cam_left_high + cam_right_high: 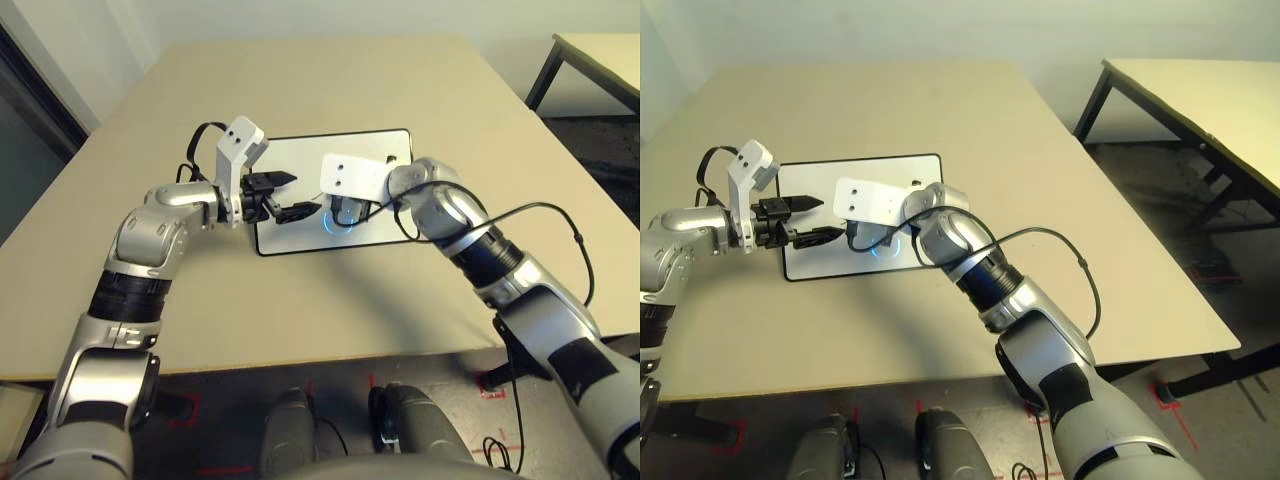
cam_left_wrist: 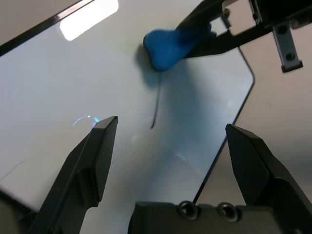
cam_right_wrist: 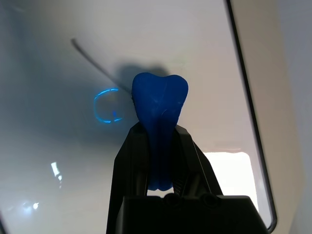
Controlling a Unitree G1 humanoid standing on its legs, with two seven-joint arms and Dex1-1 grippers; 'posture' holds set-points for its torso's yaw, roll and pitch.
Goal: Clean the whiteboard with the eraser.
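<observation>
The whiteboard (image 1: pixel 300 150) lies flat on the beige table (image 1: pixel 400 90), between my two arms. My right gripper (image 3: pixel 160 127) is shut on the blue eraser (image 3: pixel 160 105), whose tip is held above the board's surface near its middle. A thin black stroke (image 3: pixel 90 58) runs on the board beside the eraser. From the left wrist view the eraser (image 2: pixel 165 46) shows just beyond that stroke (image 2: pixel 156 109). My left gripper (image 1: pixel 297 195) hovers open over the board's left part, its fingers pointing toward the right gripper (image 1: pixel 345 215), nothing between them.
A black cable (image 1: pixel 1080 270) loops from my right forearm over the table. A second table (image 1: pixel 1200 100) with black legs stands to the right across a gap of floor. A blue ring of light (image 3: pixel 108 106) reflects on the board.
</observation>
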